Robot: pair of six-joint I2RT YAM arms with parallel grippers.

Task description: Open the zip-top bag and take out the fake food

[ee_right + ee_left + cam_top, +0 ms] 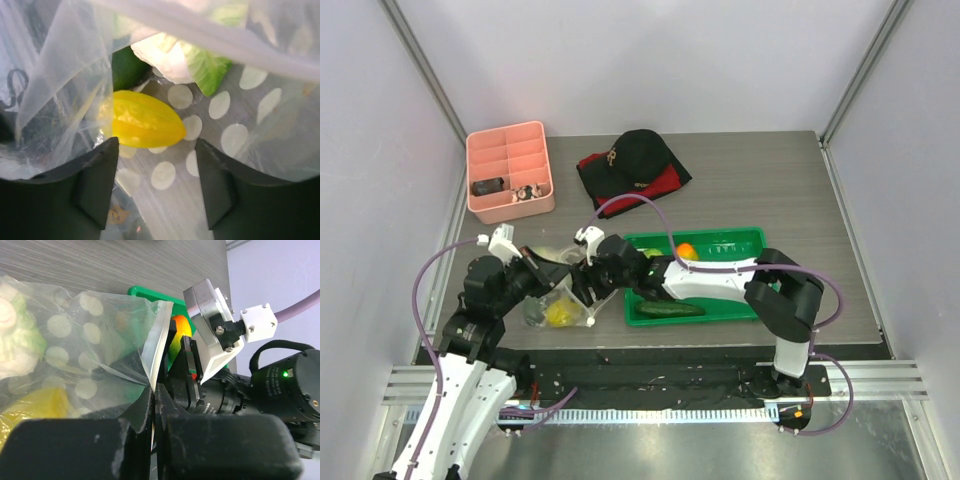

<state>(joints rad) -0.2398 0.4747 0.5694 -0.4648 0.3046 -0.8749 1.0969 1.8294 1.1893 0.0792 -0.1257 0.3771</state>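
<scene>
Because the zip-top bag (75, 335) is too limp to hold itself open, I have the left claw (153, 407) pinched fully closed on one free edge of its mouth, drawing that film up off the desk (770, 180). The bag lies between my two claws.

The right claw (157, 170) seems to sit in the opening, fingers spread wide and gripping nothing. Just ahead of it lies a yellow piece (142, 125) of the fake food, long axis crosswise to the fingers, pointed end toward the right-hand finger. Beyond it sit a cabbage (200, 70) and a dark green piece (125, 70). I judge the mouth faces the right claw, with the closed end pointing away.

Behind that claw, a cucumber (670, 310) and an orange piece (687, 250) lie in the green tray (740, 240).
</scene>
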